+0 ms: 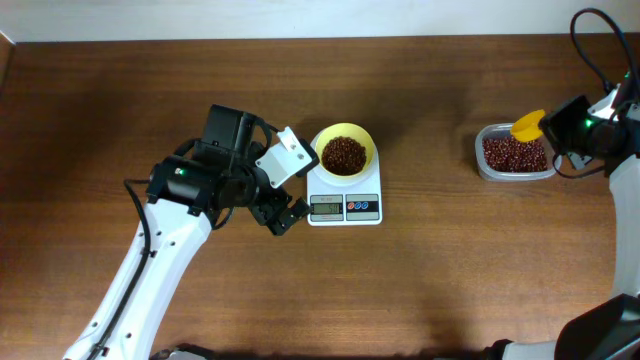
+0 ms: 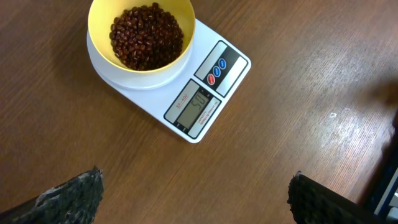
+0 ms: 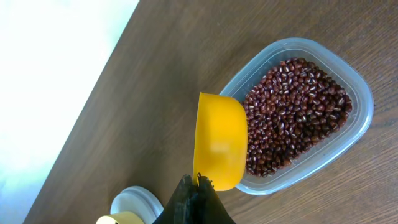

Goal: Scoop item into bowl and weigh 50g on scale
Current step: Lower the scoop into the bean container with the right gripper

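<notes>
The pale yellow bowl holds dark reddish-brown beans and stands on the white scale at the table's middle. In the left wrist view the bowl sits on the scale, whose display shows digits. My left gripper is open and empty just left of the scale; its fingertips frame bare wood. My right gripper is shut on the yellow scoop, held over the far rim of the clear container of beans at the right.
The table's far edge meets a white wall at the top of the overhead view. Black cables hang by the right arm. A wide stretch of wood lies between the scale and the container.
</notes>
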Robot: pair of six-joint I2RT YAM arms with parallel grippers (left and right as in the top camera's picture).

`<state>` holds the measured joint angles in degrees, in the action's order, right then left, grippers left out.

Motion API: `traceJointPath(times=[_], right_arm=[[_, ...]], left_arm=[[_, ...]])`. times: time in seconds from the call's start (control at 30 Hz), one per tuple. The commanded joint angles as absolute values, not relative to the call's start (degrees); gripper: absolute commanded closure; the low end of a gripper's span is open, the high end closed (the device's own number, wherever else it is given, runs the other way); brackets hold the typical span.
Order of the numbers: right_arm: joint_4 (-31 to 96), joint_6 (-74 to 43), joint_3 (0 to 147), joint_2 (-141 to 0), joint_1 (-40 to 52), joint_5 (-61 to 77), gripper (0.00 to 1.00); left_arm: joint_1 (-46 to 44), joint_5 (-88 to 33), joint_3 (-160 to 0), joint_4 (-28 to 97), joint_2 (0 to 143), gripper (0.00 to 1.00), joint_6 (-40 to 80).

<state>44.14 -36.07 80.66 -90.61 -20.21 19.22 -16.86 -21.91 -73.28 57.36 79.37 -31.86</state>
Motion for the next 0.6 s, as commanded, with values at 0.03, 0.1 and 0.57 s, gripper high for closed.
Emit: traceJointPath(times=[0.03, 0.1, 0.57], right_arm=[[43.9, -38.0, 80.1, -90.2, -20.3, 19.3, 0.96], [43.9, -38.5, 79.5, -90.1, -20.2, 19.2, 0.96], [24.5, -41.9, 60.9, -83.0, -20.2, 19.1, 0.96]], left_arm=[[-16.9, -22.7, -72.9, 57.3, 78.9, 0.01, -31.5], [-16.9, -22.7, -72.9, 57.3, 78.9, 0.01, -31.5], [-16.9, -22.7, -72.9, 57.3, 78.9, 0.01, -31.5]])
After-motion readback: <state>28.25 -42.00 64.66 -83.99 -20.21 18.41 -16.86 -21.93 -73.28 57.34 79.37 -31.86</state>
